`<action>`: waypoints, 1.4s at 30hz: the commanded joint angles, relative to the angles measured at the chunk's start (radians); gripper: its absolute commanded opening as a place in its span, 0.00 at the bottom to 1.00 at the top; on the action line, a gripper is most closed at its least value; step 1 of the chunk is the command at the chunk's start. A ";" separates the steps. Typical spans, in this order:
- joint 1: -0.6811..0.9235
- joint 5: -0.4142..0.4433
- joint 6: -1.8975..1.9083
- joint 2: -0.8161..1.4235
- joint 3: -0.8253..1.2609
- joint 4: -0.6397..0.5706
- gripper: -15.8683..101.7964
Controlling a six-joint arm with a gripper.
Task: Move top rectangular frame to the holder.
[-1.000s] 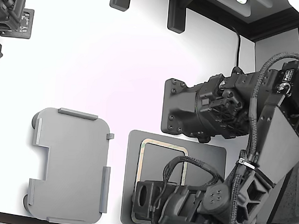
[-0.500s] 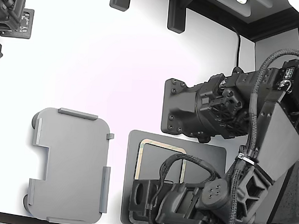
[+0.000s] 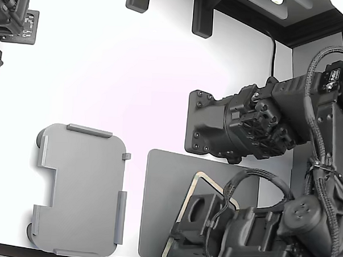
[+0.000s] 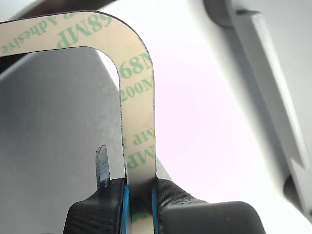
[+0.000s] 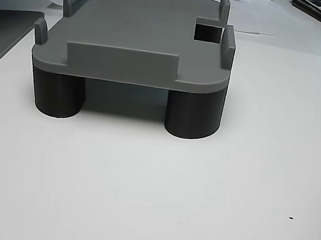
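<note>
The beige rectangular frame (image 3: 217,187) is lifted off the dark grey mat (image 3: 163,185) and hangs tilted above its right part in the exterior view. My gripper (image 3: 179,230) is shut on one long side of it. In the wrist view the frame (image 4: 138,97) shows green adhesive lettering and is pinched between my blue-padded fingers (image 4: 126,202), my gripper (image 4: 140,200) closed around it. The light grey holder (image 3: 80,187) lies empty at the exterior view's left, apart from the mat. Its edge shows in the wrist view (image 4: 265,63). The other view shows it standing on round feet (image 5: 136,30).
A black motor block of the arm (image 3: 228,128) hangs above the mat's far edge. A second black gripper (image 3: 11,13) sits at the far left corner. Two black brackets (image 3: 202,19) stand at the back. White table (image 3: 105,74) surrounds the holder.
The frame lay flat on the mat a second ago. My gripper has lifted it off, tilted it, and shifted toward the exterior view's right. The holder has not moved.
</note>
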 commanded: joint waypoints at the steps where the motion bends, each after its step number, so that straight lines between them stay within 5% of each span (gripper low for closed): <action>1: -0.026 0.009 0.287 0.035 -0.077 0.041 0.03; 8: -0.097 0.025 1.019 0.097 -0.101 0.087 0.03; 14: -0.195 0.129 1.545 0.146 -0.017 0.089 0.03; 21: -0.348 0.103 1.959 0.037 -0.092 0.089 0.03; 29: -0.397 0.061 2.235 -0.184 -0.273 0.089 0.03; 42: -0.454 -0.034 2.221 -0.183 -0.229 0.091 0.03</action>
